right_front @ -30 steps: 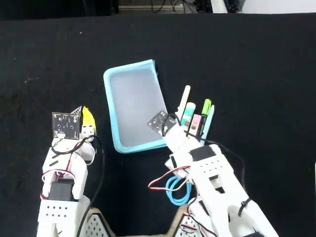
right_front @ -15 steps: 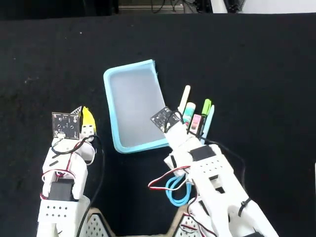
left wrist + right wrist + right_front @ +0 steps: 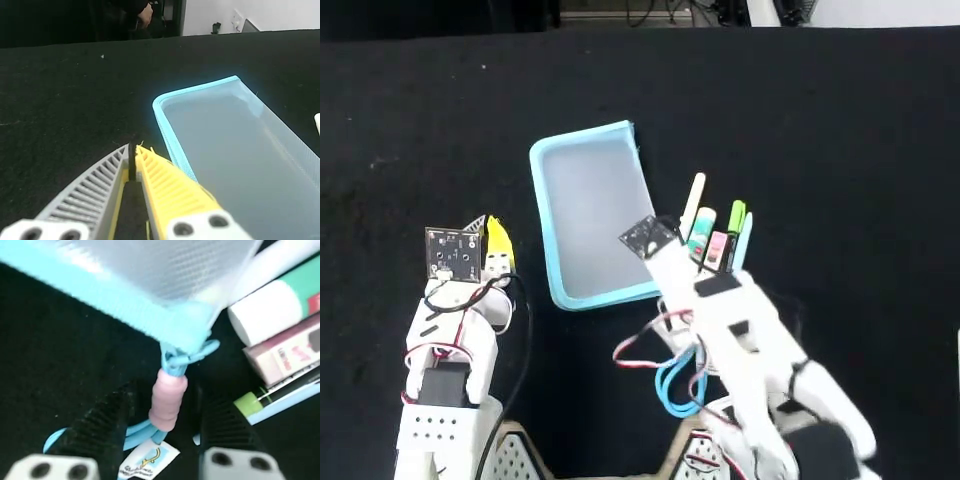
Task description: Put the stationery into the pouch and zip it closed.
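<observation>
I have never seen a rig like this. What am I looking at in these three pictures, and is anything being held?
Two small white robot arms sit side by side at a black table. One picture looks down from above; the other two come from a camera on each arm's wrist. On the table lie a light-blue mesh pouch, a row of pens and other stationery beside it, and a loop of blue cord. The left pincer is shut and holds nothing. The right pincer is open, straddling the pouch's pink zipper pull without gripping it.
</observation>
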